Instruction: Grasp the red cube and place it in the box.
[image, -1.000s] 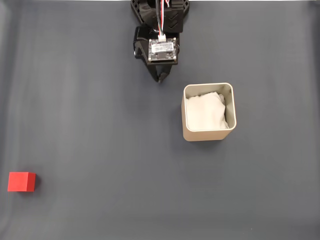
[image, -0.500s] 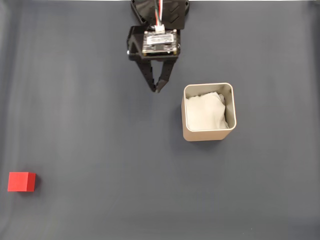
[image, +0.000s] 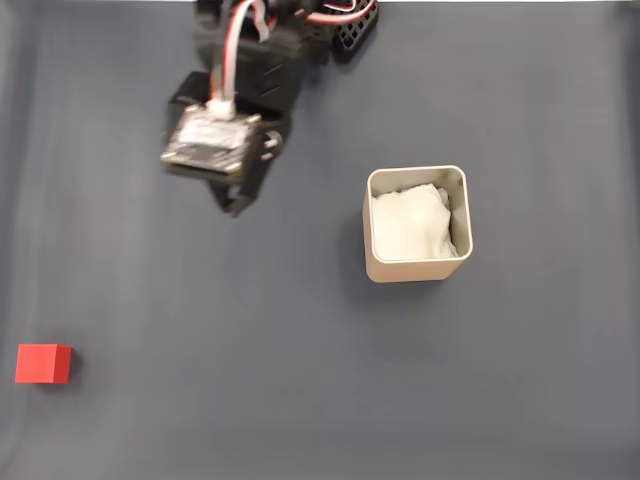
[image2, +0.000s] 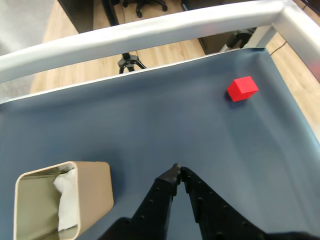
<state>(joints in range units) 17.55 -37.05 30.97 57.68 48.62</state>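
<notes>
Upper left of the fixed view: gripper (image: 236, 207), black, blurred with motion. It has swung from the top centre of the frame, beside the box, leftward toward the cube's side since a second ago. Judged an approach under way; grasp not yet begun. In the wrist view the gripper (image2: 177, 171) shows its jaws closed, tips meeting, nothing between them.

Lower left of the fixed view: red cube (image: 43, 364), resting on the dark grey mat (image: 300, 380), well apart from the gripper. In the wrist view it lies at upper right (image2: 242, 88), near the mat's far corner.

Right of centre in the fixed view: box (image: 416, 271), beige, upright, unmoved. Contents: white padding (image: 410, 225) only; no cube inside. In the wrist view the box (image2: 95, 192) sits at lower left.
</notes>
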